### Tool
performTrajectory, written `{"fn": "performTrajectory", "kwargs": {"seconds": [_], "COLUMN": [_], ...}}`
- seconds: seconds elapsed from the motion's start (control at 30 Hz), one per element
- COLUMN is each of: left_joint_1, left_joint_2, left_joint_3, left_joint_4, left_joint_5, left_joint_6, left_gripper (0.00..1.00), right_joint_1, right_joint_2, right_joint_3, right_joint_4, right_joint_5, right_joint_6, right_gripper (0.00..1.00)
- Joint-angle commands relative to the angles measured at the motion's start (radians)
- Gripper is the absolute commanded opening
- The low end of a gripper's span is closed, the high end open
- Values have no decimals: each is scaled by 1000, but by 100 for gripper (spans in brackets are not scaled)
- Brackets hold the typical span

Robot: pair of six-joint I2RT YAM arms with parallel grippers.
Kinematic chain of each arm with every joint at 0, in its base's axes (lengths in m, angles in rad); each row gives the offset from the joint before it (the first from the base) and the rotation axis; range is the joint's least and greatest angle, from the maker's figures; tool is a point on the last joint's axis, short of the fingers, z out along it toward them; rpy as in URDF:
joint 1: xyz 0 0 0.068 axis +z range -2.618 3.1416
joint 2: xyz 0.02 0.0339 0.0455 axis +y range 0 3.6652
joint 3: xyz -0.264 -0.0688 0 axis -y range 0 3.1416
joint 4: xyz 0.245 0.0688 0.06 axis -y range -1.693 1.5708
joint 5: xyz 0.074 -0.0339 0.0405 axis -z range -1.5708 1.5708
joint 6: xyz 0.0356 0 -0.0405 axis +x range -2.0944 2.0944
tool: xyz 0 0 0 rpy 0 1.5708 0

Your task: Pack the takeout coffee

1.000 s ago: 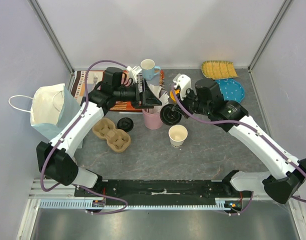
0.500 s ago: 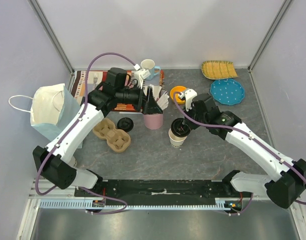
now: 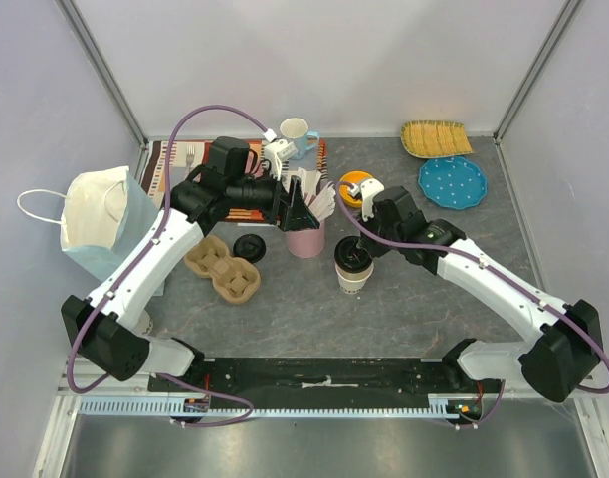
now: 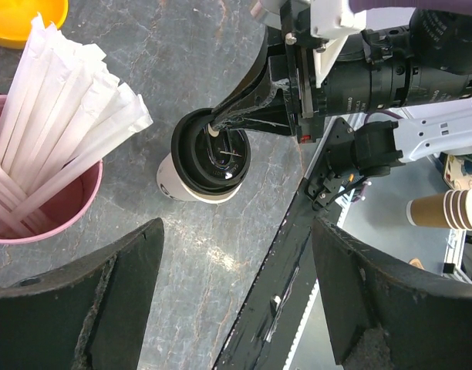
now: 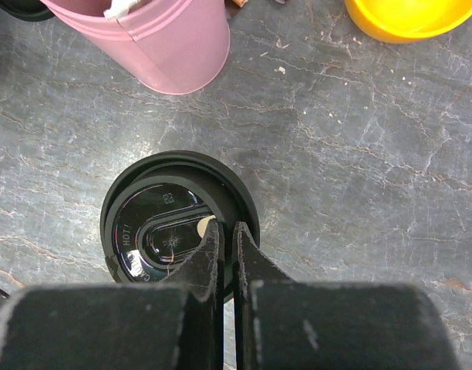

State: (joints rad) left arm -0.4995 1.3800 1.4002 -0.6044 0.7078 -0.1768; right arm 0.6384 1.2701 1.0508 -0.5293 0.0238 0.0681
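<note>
Grey marbled tabletop (image 3: pixel 285 314) spreads under both my arms. Far to the left of my left gripper (image 3: pixel 303 211) stands a white paper bag (image 3: pixel 94 211). Closer to it lie a cardboard carrier (image 3: pixel 222 267) and a spare black lid (image 3: pixel 250 246), just beside each other. My left gripper hangs with its jaws wide and nothing between them, just above a pink cup (image 3: pixel 305 239) of white sticks. The takeout coffee (image 3: pixel 352 261) stands upright to the right of that cup, directly under my right gripper (image 5: pixel 227 227). Its 2 fingers are pressed together, tips touching the coffee's black lid (image 5: pixel 163 231) near the rim. Beyond this gripper sits an orange bowl (image 3: pixel 354 184), and farther right a blue dotted plate (image 3: pixel 452 181).
</note>
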Motion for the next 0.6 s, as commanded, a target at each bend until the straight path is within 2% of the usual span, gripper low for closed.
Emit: {"fn": "performTrajectory", "kwargs": {"seconds": [0.0,0.57], "left_joint_1": [3,3], "left_joint_2": [-19,-10], "left_joint_3": [-1,0], "left_joint_4": [2,0], "left_joint_5": [-5,-5], "left_joint_6": [40,30], "left_gripper": [82,83], "right_joint_1": [-2,0], "right_joint_2": [-2,28], "right_joint_3": [-17,-40], "right_joint_4": [28,15], "right_joint_5": [1,-21], "right_joint_6": [19,13], "right_gripper": [0,0]}}
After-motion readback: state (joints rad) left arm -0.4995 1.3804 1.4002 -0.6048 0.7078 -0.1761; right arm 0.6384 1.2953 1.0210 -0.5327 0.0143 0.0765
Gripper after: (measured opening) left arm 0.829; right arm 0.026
